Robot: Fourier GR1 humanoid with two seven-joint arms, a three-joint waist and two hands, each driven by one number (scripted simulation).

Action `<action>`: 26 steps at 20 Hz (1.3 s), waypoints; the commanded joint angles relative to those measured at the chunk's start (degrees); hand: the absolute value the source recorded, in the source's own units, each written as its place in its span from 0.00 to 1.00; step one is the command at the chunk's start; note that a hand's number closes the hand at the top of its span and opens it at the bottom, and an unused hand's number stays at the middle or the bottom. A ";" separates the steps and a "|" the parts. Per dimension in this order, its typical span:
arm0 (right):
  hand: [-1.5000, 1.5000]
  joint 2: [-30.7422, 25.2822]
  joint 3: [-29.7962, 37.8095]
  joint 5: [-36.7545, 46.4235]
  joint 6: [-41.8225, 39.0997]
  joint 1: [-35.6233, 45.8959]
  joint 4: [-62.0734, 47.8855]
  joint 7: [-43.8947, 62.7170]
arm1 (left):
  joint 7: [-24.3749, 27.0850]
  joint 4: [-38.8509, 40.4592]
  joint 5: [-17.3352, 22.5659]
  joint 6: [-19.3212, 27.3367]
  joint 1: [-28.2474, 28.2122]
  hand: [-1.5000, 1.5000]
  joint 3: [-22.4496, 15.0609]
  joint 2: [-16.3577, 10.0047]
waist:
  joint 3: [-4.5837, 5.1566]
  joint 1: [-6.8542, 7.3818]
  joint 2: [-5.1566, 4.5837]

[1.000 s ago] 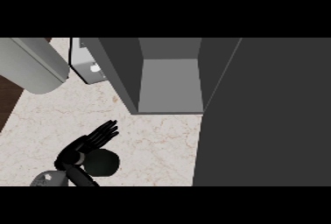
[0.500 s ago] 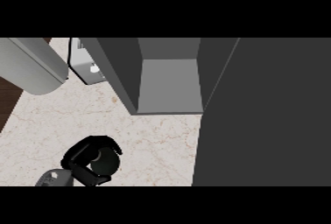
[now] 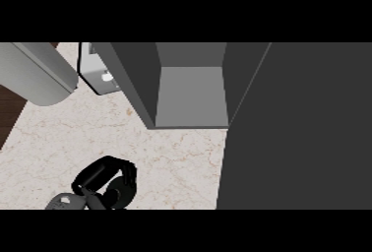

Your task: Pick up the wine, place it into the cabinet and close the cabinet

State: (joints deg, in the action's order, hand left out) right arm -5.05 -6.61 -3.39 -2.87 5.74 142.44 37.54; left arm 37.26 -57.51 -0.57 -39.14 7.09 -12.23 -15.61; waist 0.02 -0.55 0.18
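Note:
My left hand (image 3: 97, 173) is low on the marble counter, at the view's lower left. Its black fingers curl round the wine bottle (image 3: 120, 191), a dark round shape seen from above and mostly hidden by the hand. The cabinet (image 3: 190, 96) stands open beyond it, up and to the right, showing a bare grey inside. Its dark door (image 3: 298, 128) is swung out and fills the right side of the view. My right hand does not show.
A large grey rounded body (image 3: 33, 74) lies at the upper left, with a small silver appliance (image 3: 102, 78) beside the cabinet's left wall. The counter's left edge (image 3: 13, 129) gives onto dark wood floor. Bare marble (image 3: 170, 157) lies between hand and cabinet.
A second ago my left hand's fingers were straight beside the bottle. They have since curled round it, and the hand now covers most of it.

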 commanded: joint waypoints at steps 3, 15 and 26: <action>0.00 1.29 -1.58 -1.10 1.04 -1.37 4.99 1.73 | 3.83 2.39 7.09 11.46 -1.98 1.00 11.77 1.82 | 0.07 0.54 0.07; 0.00 -0.14 1.59 -5.17 -2.49 -4.75 5.75 0.37 | -2.68 -15.20 15.12 23.58 -5.69 1.00 20.00 4.35 | -0.06 0.58 -0.01; 0.00 -0.13 3.55 -5.81 -1.28 -1.25 6.22 3.24 | -21.65 -38.52 15.17 29.90 -8.66 1.00 11.88 9.20 | -0.05 0.52 -0.05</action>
State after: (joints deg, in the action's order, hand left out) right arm -4.36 -5.50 -3.82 -3.79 5.11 142.66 38.31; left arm 20.25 -90.42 15.17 -10.87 -1.44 1.79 -7.35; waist -0.03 0.08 0.19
